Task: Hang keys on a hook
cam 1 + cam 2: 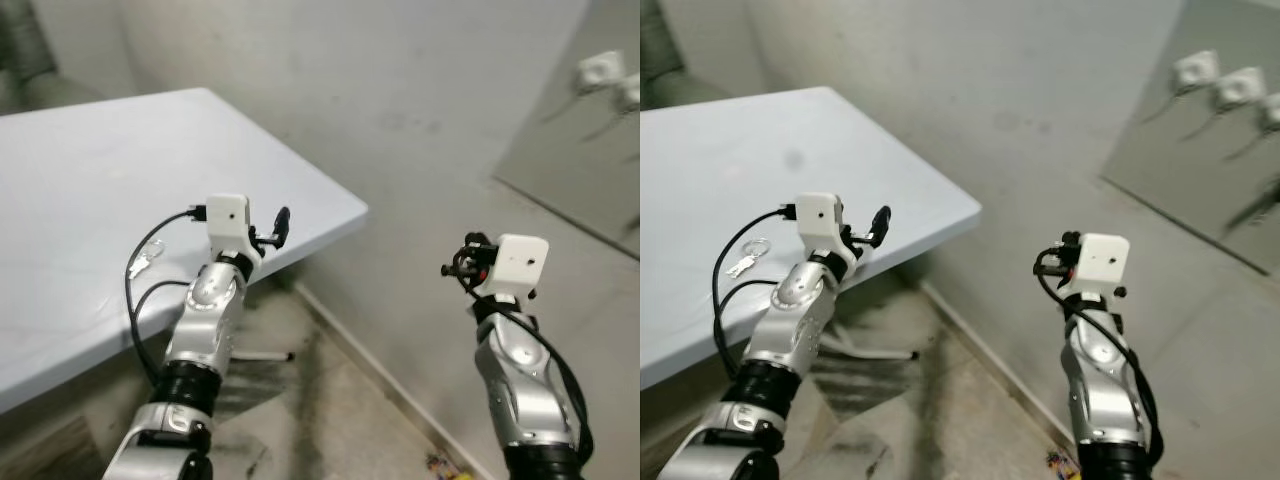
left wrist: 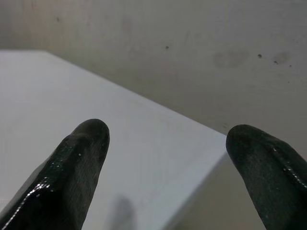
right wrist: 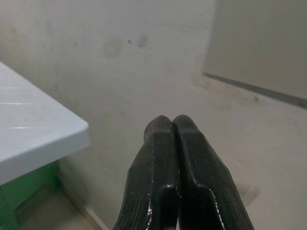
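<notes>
While the keys are lying untouched on the pale table, nothing of the task is being counted as done. The table is being approached by the left gripper, fingers spread wide above its corner. The right gripper is being held pressed closed, empty, facing the wall. Hooks on the panel are being left without these keys; grasping, carrying and hanging remain.
</notes>
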Motion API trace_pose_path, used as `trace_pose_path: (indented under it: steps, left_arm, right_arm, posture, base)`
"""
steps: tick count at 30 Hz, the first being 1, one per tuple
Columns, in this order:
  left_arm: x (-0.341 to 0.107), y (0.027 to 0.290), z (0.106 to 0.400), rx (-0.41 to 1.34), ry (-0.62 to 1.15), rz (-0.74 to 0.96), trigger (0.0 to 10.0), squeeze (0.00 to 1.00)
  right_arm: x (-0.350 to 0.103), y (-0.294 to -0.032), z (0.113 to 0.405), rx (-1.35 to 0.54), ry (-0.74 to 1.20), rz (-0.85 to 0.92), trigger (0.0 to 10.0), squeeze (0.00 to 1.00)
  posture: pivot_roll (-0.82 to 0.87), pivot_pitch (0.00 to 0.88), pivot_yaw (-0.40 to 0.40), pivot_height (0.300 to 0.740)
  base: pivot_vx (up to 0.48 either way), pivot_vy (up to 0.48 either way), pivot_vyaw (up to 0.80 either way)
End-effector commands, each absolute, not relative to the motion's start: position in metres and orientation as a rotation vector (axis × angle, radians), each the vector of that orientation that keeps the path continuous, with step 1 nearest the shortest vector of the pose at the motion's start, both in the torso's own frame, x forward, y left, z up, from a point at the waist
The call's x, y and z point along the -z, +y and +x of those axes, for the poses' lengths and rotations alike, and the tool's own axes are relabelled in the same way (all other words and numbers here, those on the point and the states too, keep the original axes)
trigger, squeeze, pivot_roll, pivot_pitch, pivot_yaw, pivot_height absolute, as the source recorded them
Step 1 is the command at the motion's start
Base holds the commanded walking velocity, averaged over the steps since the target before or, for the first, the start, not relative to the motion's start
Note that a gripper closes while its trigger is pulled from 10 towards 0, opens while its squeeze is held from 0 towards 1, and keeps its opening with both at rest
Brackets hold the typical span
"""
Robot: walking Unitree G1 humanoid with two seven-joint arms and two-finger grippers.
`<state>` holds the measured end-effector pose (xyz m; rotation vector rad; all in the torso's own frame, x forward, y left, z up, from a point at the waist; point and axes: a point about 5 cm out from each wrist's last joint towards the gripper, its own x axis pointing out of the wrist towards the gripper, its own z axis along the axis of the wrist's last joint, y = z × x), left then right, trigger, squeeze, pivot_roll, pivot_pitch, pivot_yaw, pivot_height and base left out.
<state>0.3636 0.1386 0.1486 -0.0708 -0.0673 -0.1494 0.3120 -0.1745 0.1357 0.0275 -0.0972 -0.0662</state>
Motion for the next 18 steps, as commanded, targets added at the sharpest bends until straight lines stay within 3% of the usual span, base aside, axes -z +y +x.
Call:
trace_pose_path:
  steps: [1,11,18]
  left_arm:
    - [-0.152,0.130,0.365,0.163,-0.084,-0.056,10.0,0.00]
    - [-0.148,0.119,0.360,0.274,-0.062,-0.084,10.0,0.00]
    - [-0.139,0.108,0.348,0.361,-0.062,-0.045,10.0,0.00]
  right_arm:
    - [-0.142,-0.182,0.312,0.092,-0.120,0.017,10.0,0.00]
    - [-0.140,-0.183,0.310,0.097,-0.116,0.010,10.0,0.00]
    - [-0.141,-0.179,0.308,0.076,-0.144,0.010,10.0,0.00]
  posture:
    - [0.00,0.000,-0.047,0.740]
    - [0.00,0.000,-0.043,0.740]
    - [0.00,0.000,-0.044,0.740]
  base:
    - [0.000,0.000,-0.72]
    - [0.000,0.000,-0.72]
    - [0.000,0.000,-0.12]
